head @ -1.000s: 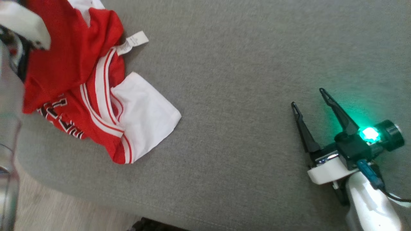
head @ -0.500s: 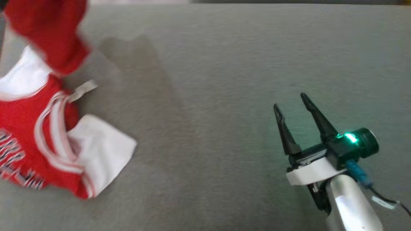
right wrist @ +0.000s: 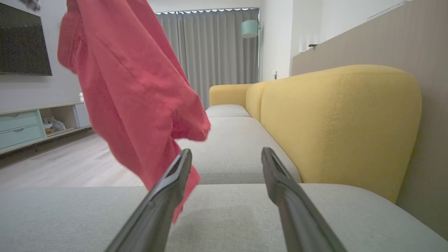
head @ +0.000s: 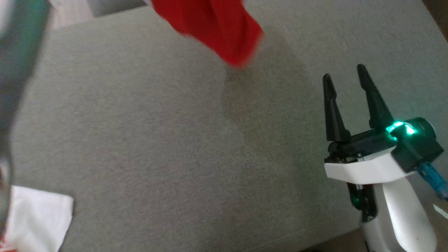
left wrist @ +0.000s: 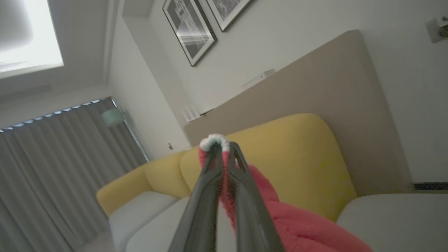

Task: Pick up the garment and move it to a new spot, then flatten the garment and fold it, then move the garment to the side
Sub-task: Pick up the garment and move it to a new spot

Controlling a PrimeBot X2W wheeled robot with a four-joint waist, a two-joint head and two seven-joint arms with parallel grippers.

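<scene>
The garment (head: 217, 24) is red with white trim; a red fold of it hangs blurred over the far part of the grey cushion (head: 140, 122). A white piece of cloth (head: 38, 220) with a red edge lies at the lower left corner. In the left wrist view my left gripper (left wrist: 224, 145) is shut on the garment (left wrist: 280, 217), a white hem bunched at its tips. My right gripper (head: 344, 73) stands open at the right, nothing between its fingers. In the right wrist view the garment (right wrist: 133, 91) hangs ahead and left of my right gripper (right wrist: 226, 153).
A yellow sofa back (right wrist: 332, 119) rises along the right side of the grey seat cushions. Wooden floor and a low cabinet (right wrist: 21, 129) lie beyond the cushion's left edge. A blurred dark shape (head: 14, 70) runs down the head view's left border.
The head camera has shifted. The garment's red part has been lifted off the cushion and now hangs in the air from my left gripper. My right gripper has stayed open.
</scene>
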